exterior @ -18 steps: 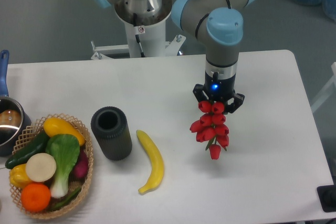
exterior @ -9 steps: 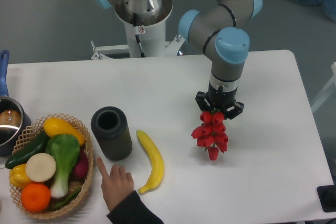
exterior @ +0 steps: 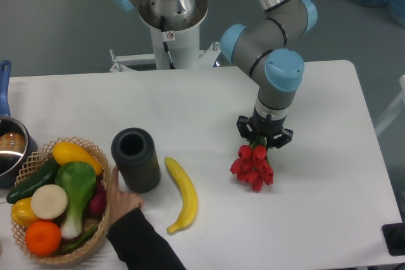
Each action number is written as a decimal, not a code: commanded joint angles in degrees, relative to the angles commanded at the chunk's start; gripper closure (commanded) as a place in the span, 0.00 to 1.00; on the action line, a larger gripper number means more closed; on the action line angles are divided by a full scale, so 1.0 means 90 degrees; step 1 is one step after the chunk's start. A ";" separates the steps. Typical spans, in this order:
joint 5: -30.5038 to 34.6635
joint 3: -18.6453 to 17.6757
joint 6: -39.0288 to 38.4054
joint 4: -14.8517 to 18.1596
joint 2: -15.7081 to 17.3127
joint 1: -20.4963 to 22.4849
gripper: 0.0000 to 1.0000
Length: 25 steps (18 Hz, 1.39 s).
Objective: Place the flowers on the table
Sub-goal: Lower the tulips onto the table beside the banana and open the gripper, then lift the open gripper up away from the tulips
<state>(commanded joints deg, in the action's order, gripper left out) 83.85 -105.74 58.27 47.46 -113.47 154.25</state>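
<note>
The flowers, a bunch of red tulip buds, hang below my gripper right of centre over the white table. The buds reach down to the tabletop or very close to it; whether they touch I cannot tell. My gripper points straight down and is shut on the bunch's upper end, which hides the stems.
A person's hand in a dark sleeve touches the black cylinder at front left. A yellow banana lies between the cylinder and the flowers. A wicker basket of vegetables and a pot sit at the far left.
The arm has lowered the flowers towards the table and shifted slightly right. A person's hand came in from the front edge and now rests against the black cylinder.
</note>
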 joint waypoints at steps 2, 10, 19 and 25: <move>-0.0010 0.0029 0.0000 0.0000 0.0000 0.0058 0.28; -0.0010 0.0069 -0.0010 -0.0010 -0.0059 0.0137 0.01; -0.0010 0.0225 0.0039 -0.0010 -0.0147 0.0341 0.00; -0.0058 0.0127 0.0068 0.0049 0.0204 0.0293 0.00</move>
<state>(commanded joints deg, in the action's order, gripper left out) 83.32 -104.59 58.89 47.90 -111.63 156.89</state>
